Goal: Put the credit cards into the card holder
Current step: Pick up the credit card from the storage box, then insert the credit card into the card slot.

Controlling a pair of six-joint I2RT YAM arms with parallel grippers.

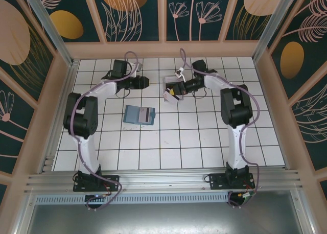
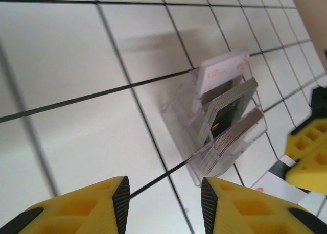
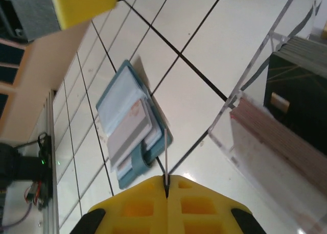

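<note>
A clear plastic tray point(image 2: 179, 116) with thin, glassy walls stands on the white tiled counter point(image 1: 168, 142). Inside it a stack of credit cards point(image 2: 227, 106) stands on edge, pale, dark and reddish. The card holder point(image 1: 139, 114), a flat teal wallet, lies open with its paler blue inside and slot pockets showing. It rests apart from the tray, nearer the arm bases and over toward the left arm. The right hand point(image 3: 166, 183) hangs just beside the tray, yellow pads pressed together on a thin card point(image 3: 165, 152) seen edge-on. The left hand point(image 2: 163, 201) hovers near the tray, fingers spread apart, holding nothing.
</note>
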